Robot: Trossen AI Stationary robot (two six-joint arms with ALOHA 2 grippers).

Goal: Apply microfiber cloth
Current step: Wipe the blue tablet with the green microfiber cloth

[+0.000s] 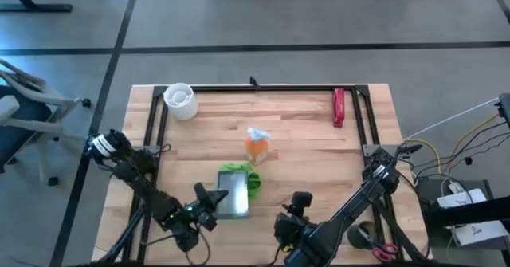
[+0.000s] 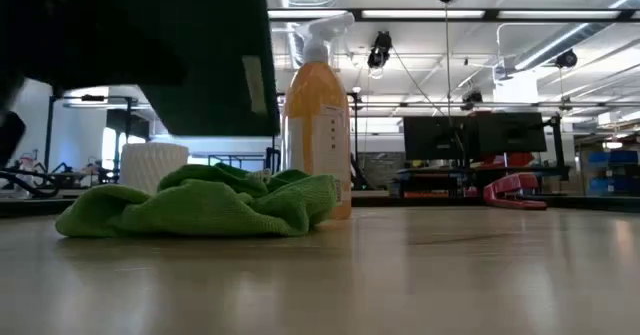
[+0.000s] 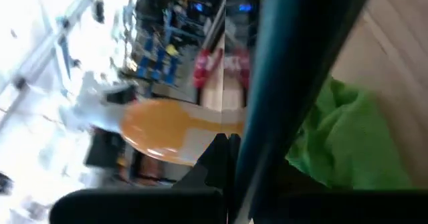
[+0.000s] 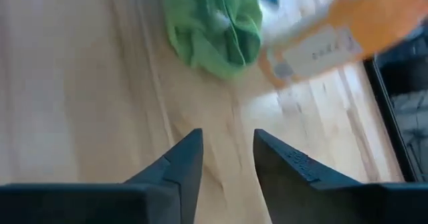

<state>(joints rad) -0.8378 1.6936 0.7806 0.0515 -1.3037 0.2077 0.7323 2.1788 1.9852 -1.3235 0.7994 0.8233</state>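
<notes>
Right tool (image 4: 226, 158) narrowly open, empty; microfiber cloth (image 4: 215, 25) ahead: soft, light; pinch a raised fold. Left tool (image 1: 209, 201) grips slab (image 1: 233, 192).

Taking the spray bottle (image 1: 257, 144) near the middle of the worktop (image 1: 303, 123) as landmark: the microfiber cloth (image 1: 249, 179) lies bunched just beside it, toward the front edge where the 2 arms stand. A flat slab (image 1: 232, 194) sits over the cloth's left part, held up off the worktop in the left hand (image 1: 209, 201), still farther toward the front than the bottle. The right hand (image 1: 293, 216) hovers to the front right of the bottle, well apart from the cloth. A paper roll (image 1: 180, 100) stands behind and left of the bottle, near the back-left corner. A stapler (image 1: 339, 107) lies behind and right of it, by the back-right rail.
</notes>
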